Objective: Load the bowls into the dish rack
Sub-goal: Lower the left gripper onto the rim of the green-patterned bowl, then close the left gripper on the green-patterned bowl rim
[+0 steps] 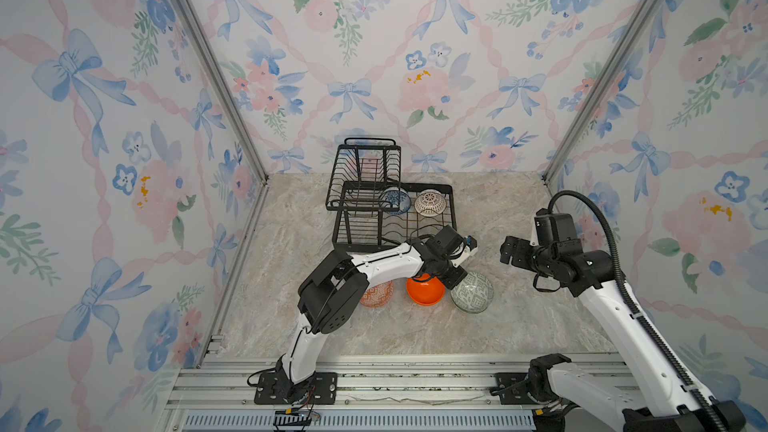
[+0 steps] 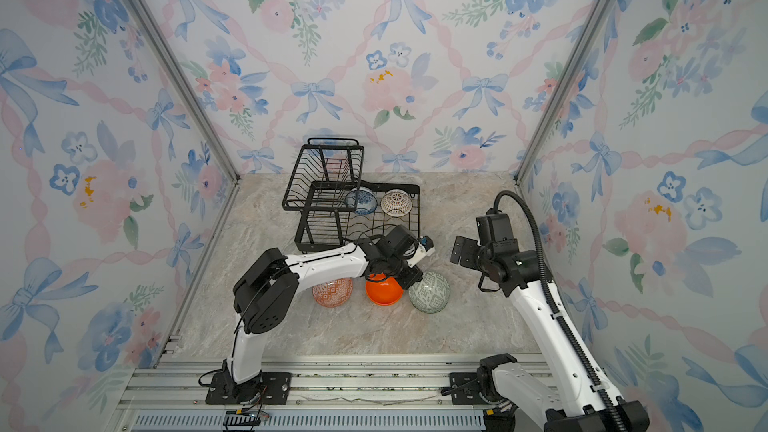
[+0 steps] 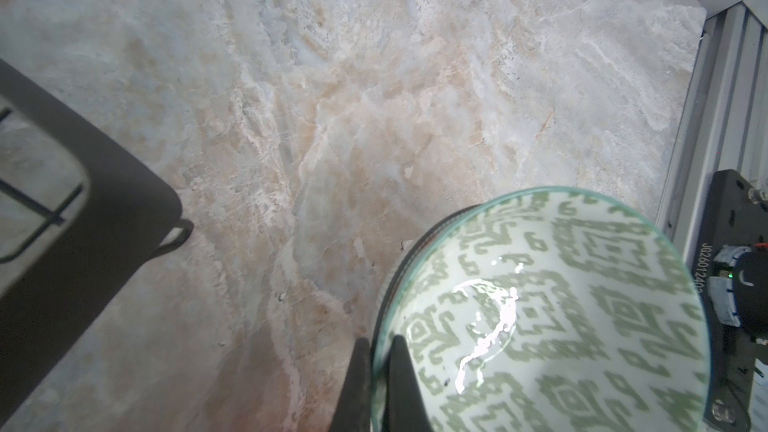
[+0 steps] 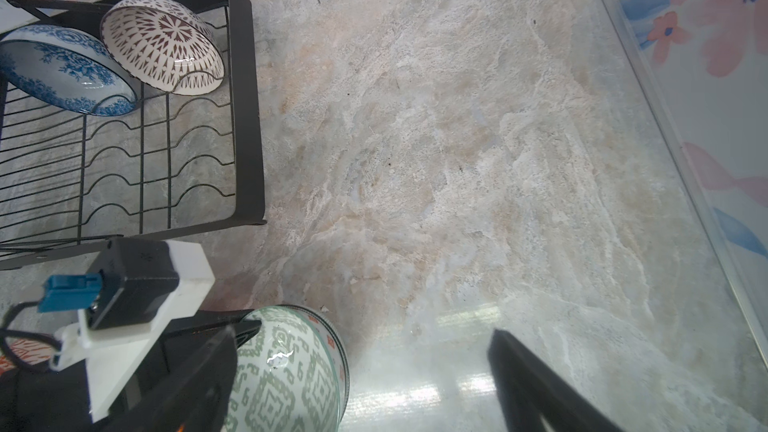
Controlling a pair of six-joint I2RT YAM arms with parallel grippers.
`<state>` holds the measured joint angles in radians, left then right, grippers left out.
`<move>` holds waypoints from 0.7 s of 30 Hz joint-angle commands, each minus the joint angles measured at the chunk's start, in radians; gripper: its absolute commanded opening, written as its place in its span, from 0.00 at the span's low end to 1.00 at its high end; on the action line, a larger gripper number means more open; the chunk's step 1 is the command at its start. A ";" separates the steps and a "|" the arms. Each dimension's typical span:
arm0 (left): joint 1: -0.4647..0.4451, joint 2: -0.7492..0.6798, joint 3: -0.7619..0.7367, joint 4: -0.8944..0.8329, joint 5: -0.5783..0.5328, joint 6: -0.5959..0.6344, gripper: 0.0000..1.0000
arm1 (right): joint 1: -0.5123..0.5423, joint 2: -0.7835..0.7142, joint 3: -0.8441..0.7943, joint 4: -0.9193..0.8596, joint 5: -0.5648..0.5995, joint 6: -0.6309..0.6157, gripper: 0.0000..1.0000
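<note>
The grey-green bowl (image 1: 472, 292) we pinch by its rim in our left hand (image 3: 381, 340); our right hand (image 1: 509, 249) stands wide, empty.

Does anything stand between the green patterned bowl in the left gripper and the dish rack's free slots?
Nothing visible does. Only bare table lies between the grey-green bowl, held by the left gripper, and the near corner of the dish rack. The blue-white bowl and white-brown bowl occupy the far slots.
</note>
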<state>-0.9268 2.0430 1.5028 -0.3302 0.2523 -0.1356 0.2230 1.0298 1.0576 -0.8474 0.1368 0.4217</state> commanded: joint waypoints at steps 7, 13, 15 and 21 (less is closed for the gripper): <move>0.014 -0.013 0.033 0.017 0.038 -0.029 0.12 | -0.010 0.010 -0.003 0.011 -0.009 -0.022 0.97; 0.015 -0.013 0.030 0.016 0.038 -0.029 0.18 | -0.010 0.007 -0.012 0.013 -0.009 -0.021 0.97; 0.016 -0.014 0.025 0.017 0.036 -0.029 0.18 | -0.010 0.007 -0.013 0.013 -0.009 -0.022 0.97; 0.018 -0.017 0.018 0.017 0.036 -0.029 0.10 | -0.010 0.007 -0.013 0.013 -0.011 -0.025 0.97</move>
<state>-0.9157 2.0430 1.5124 -0.3138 0.2707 -0.1642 0.2230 1.0367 1.0569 -0.8410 0.1341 0.4107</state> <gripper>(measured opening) 0.108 0.967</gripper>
